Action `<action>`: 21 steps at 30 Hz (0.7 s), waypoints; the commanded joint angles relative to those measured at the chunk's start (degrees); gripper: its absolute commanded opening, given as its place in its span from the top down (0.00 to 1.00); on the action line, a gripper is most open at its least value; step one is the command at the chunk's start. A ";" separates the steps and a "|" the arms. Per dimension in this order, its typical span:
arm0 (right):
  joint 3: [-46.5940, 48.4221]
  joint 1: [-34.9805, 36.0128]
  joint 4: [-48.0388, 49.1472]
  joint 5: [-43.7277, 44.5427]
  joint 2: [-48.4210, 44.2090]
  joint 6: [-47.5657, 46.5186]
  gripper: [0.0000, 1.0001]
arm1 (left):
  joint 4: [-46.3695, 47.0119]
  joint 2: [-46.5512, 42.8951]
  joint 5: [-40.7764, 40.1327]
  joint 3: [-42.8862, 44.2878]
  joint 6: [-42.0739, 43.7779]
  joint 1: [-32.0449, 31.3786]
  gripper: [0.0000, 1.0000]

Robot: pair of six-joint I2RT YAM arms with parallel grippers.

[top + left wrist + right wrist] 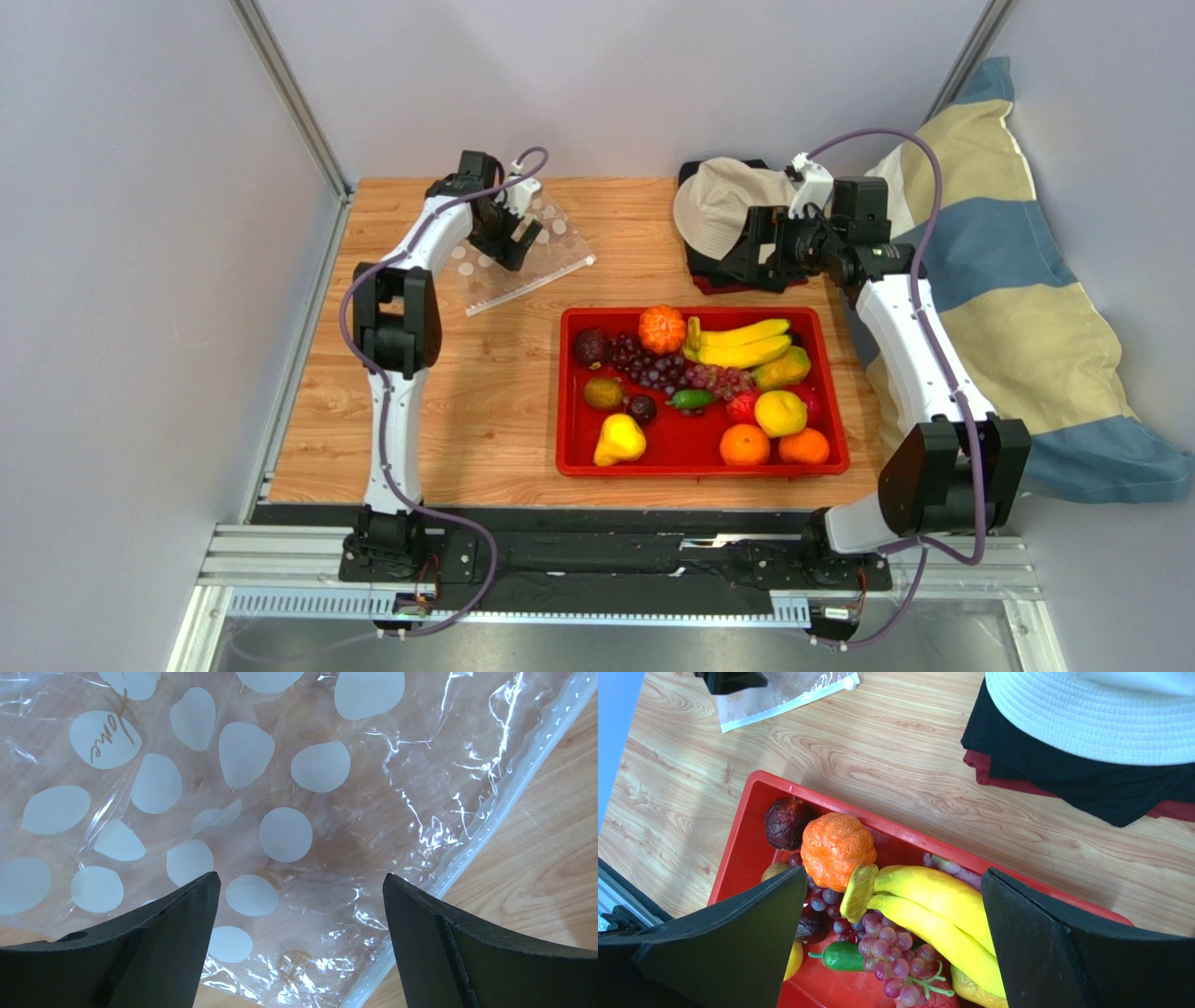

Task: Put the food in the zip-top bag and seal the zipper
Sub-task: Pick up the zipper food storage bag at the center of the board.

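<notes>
Wooden table [477, 420] bears one zip-top bag [530, 263], one red tray [564, 420]; left gripper [298, 878], right gripper [894, 875] spread apart.

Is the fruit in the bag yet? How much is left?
Nothing is done yet. All the fruit lies in the red tray, and the bag lies flat and looks empty. In hand: the left gripper hangs open over the bag, the right gripper open over the bananas, neither holding anything. Left: put the fruit in, then press the zipper shut.
</notes>
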 commanded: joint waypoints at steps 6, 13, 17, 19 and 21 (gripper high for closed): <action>4.57 -0.17 1.37 -2.21 1.92 -1.05 0.00 | -9.66 4.65 0.09 4.97 4.93 -1.97 0.04; 6.15 -0.26 0.58 -2.91 3.33 -1.05 0.00 | -16.61 9.06 2.63 8.75 4.05 -1.45 0.51; 6.24 -0.17 0.84 -5.02 3.51 0.00 0.01 | -16.44 8.27 2.55 8.32 4.23 -1.36 0.76; 5.80 0.09 1.46 -6.33 3.77 0.97 0.02 | -15.91 7.39 2.54 8.23 3.52 -1.27 1.00; 5.63 0.62 2.25 -6.52 3.86 2.20 0.02 | -16.00 5.99 2.63 7.97 2.39 -1.27 1.00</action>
